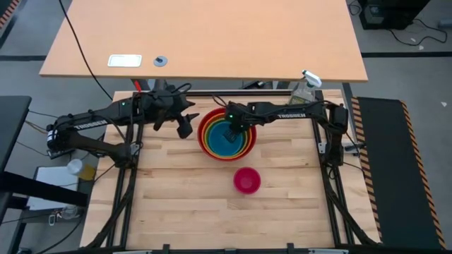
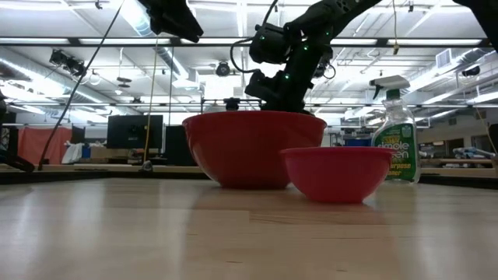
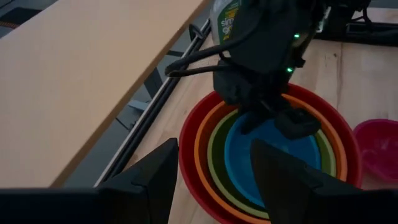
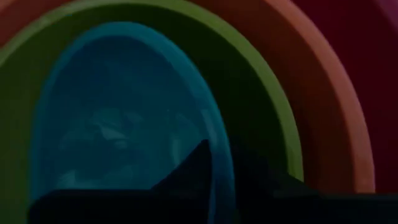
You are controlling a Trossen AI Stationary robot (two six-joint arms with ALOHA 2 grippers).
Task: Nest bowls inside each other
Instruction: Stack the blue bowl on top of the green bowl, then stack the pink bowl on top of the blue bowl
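Note:
Four bowls sit nested at the table's far middle: red (image 1: 205, 137) outermost, then orange (image 3: 202, 162), lime green (image 3: 217, 165) and blue (image 1: 227, 144) innermost. The small magenta pink bowl (image 1: 246, 180) stands alone on the table nearer the front edge. My right gripper (image 1: 232, 131) reaches down into the stack, its fingers closed about the blue bowl's rim. My left gripper (image 3: 214, 177) hovers open just left of the stack, above the table, with nothing between its fingers. My right gripper has the blue bowl's rim (image 4: 219, 177) between its two fingers, one finger (image 4: 189, 168) inside the bowl and one (image 4: 255, 171) outside, toward the green bowl. The fingers slant down from above at the bowl's far side. The blue bowl sits tilted inside the green one.
A clear spray bottle (image 1: 305, 88) with greenish liquid stands at the table's far right corner. A second, lighter tabletop (image 1: 205, 35) lies beyond the far edge. Bare wood stretches along the near half of the table around the pink bowl.

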